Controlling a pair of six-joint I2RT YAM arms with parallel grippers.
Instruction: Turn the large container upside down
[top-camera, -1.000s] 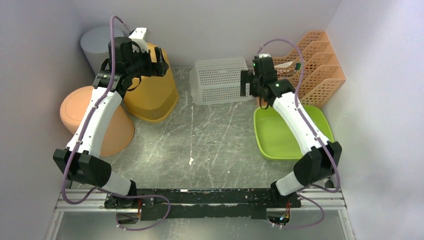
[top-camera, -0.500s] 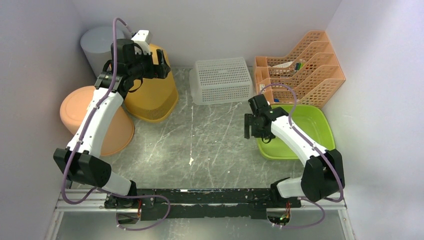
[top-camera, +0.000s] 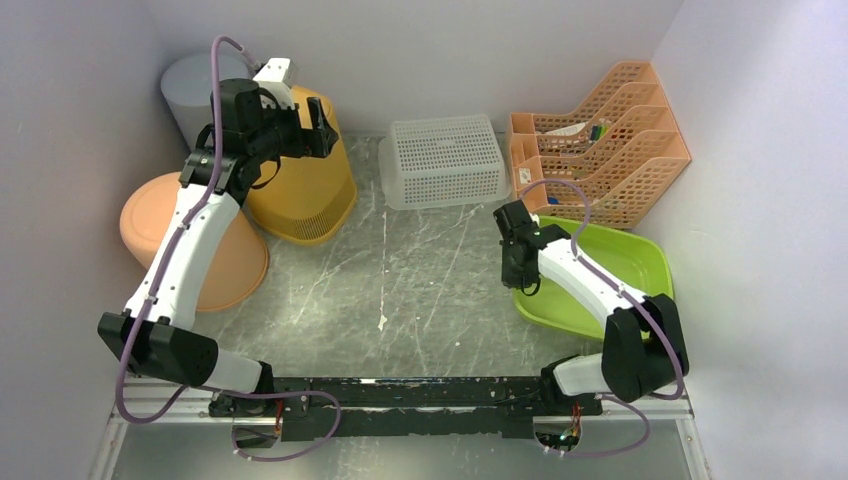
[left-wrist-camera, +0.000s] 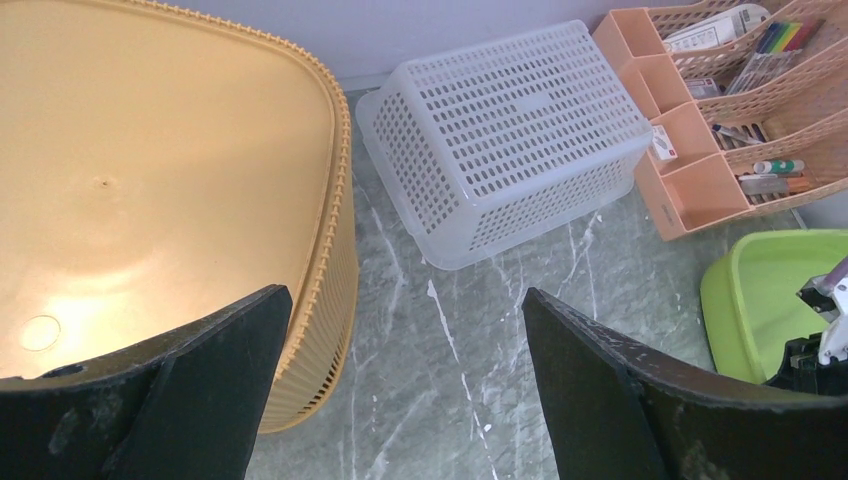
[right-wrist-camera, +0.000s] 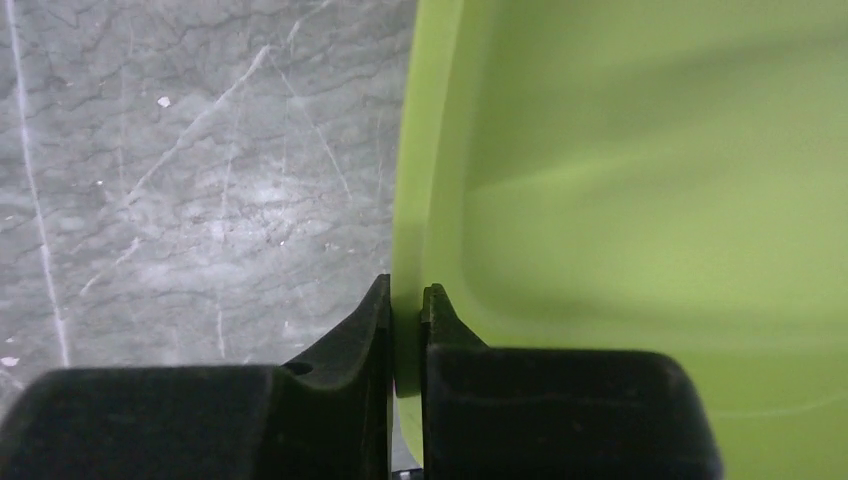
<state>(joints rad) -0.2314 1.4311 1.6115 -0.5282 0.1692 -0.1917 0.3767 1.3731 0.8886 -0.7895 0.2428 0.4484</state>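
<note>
The large container is a lime-green tub (top-camera: 610, 270) standing open side up at the right of the table, and it looks slightly tilted. My right gripper (top-camera: 522, 283) is at its near-left rim. In the right wrist view the right gripper (right-wrist-camera: 407, 300) is shut on the thin rim of the green tub (right-wrist-camera: 650, 150), one finger outside and one inside. My left gripper (top-camera: 322, 128) hovers open over an upturned yellow basket (top-camera: 310, 190). From the left wrist, the left gripper (left-wrist-camera: 405, 292) has nothing between its fingers and the green tub (left-wrist-camera: 750, 300) is far right.
An upturned white mesh basket (top-camera: 445, 160) sits at the back centre. An orange file organizer (top-camera: 610, 140) stands behind the tub. An upturned orange tub (top-camera: 165, 225) and a grey bin (top-camera: 190, 90) fill the left side. Walls close in on three sides.
My right arm swung back from the white basket to the green tub's near-left rim and shut on it. The tub has shifted slightly. The left arm barely moved.
</note>
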